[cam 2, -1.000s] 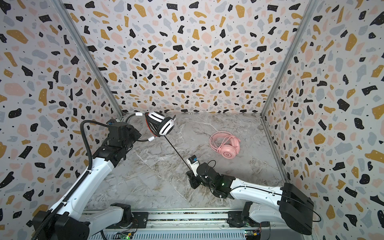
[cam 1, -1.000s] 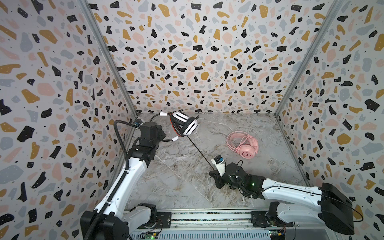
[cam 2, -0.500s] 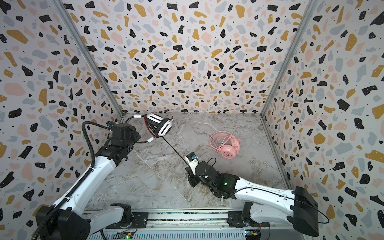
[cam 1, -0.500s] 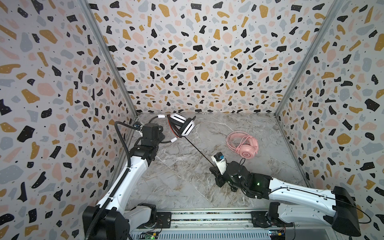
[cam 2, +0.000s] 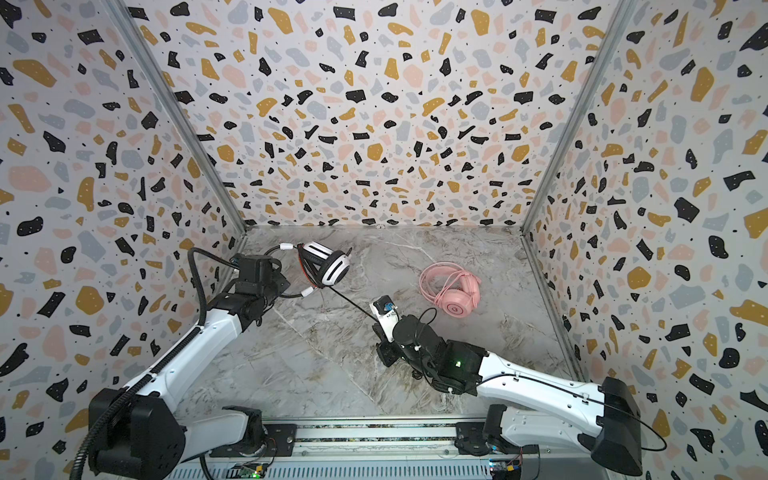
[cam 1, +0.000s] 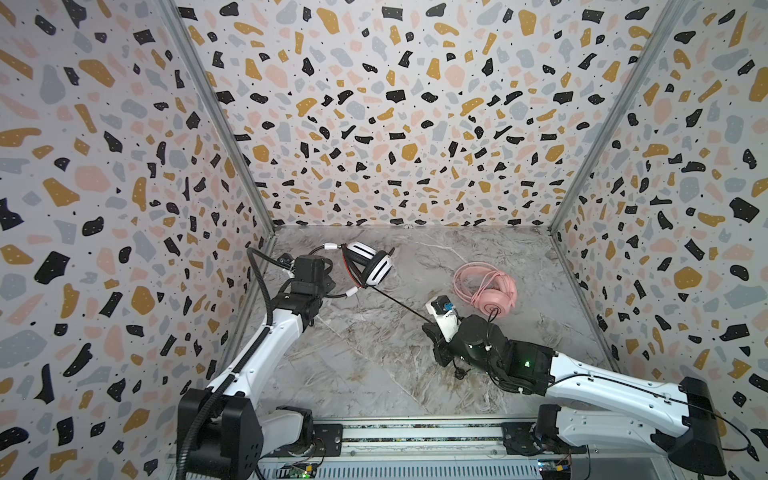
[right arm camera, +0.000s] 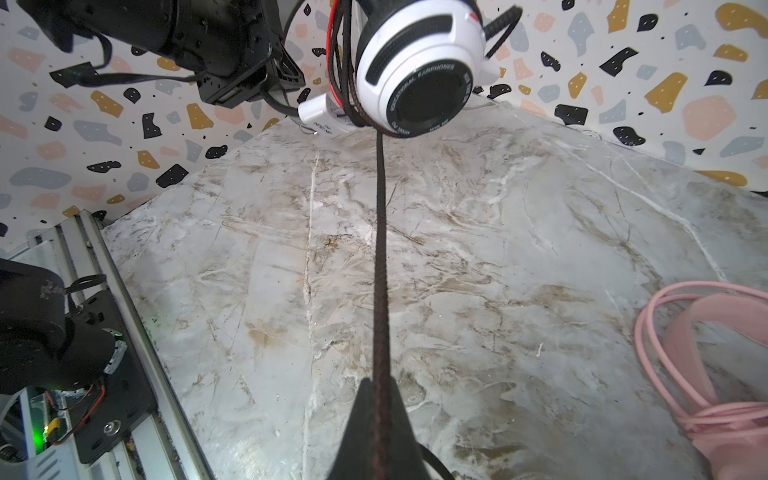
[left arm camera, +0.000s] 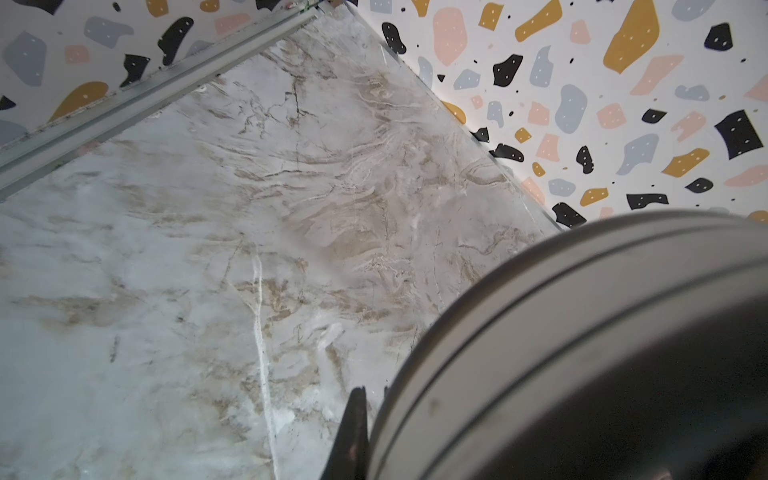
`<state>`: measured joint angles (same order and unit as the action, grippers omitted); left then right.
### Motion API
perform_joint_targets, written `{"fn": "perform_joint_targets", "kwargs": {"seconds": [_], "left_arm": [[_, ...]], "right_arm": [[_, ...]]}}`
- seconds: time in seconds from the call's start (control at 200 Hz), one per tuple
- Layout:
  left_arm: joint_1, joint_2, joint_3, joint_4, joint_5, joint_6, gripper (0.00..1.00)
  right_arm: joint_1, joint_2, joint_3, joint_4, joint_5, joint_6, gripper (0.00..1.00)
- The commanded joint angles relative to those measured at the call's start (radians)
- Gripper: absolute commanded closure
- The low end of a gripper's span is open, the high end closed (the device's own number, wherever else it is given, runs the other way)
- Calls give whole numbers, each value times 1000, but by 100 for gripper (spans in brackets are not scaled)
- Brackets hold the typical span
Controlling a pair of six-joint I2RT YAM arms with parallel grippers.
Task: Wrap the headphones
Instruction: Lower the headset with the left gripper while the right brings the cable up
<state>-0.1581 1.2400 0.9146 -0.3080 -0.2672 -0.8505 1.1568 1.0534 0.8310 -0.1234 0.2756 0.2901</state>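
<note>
Pinched shut on the black cable (cam 1: 395, 301), the right tool (right arm camera: 376, 419) has it running taut, straight ahead to the white headset (cam 1: 372, 264) that the clamped left tool (cam 1: 336, 270) holds aloft; the pink headset (cam 1: 490, 291) lies beside the right tool.

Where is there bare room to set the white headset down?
Bare table lies on the near side of the taut black cable, between the left arm and right gripper, and along the back wall behind the pink headset. It is crowded between that headset and the gripper.
</note>
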Motion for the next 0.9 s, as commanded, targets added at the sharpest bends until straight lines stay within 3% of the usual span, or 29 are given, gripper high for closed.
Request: {"fn": "perform_joint_targets", "kwargs": {"seconds": [0.0, 0.491, 0.891], "left_arm": [[17, -3, -10, 137, 18, 9, 100], [-4, 32, -53, 148, 128, 59, 100], [-148, 13, -28, 71, 140, 293, 100]], "right_arm": [[7, -34, 71, -31, 42, -41, 96], [7, 60, 244, -54, -7, -141, 95], [-33, 161, 485, -158, 85, -305, 94]]}}
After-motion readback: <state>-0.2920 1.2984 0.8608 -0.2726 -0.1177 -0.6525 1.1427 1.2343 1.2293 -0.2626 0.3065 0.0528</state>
